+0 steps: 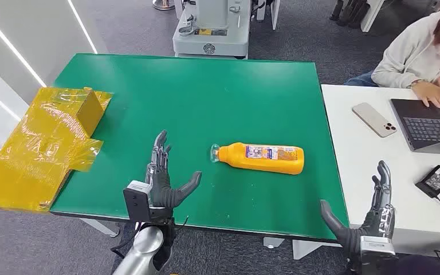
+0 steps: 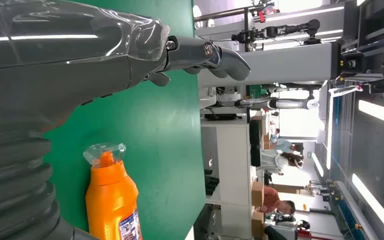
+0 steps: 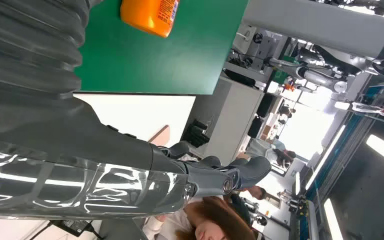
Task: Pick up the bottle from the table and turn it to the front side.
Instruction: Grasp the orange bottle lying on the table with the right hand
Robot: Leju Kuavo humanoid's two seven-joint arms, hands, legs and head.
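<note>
So far nothing done: bottle (image 1: 260,158) lay on its side on green desk (image 1: 206,97), ungrasped. Left hand (image 1: 163,180) and right hand (image 1: 366,215) empty, fingers spread. Pickup and turn remained.

orange bottle (image 1: 262,158), green table (image 1: 206,91), yellow box (image 1: 46,143)

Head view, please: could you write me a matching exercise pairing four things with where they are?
Things:
1. bottle
2. phone
3. yellow box
4. left hand

Places:
A. on the white desk, beside the laptop
B. lying on its side on the green table
C. open over the green table's near edge, apart from the bottle
D. at the green table's left edge, hanging partly over it

Pairs: 1-B, 2-A, 3-D, 4-C
</note>
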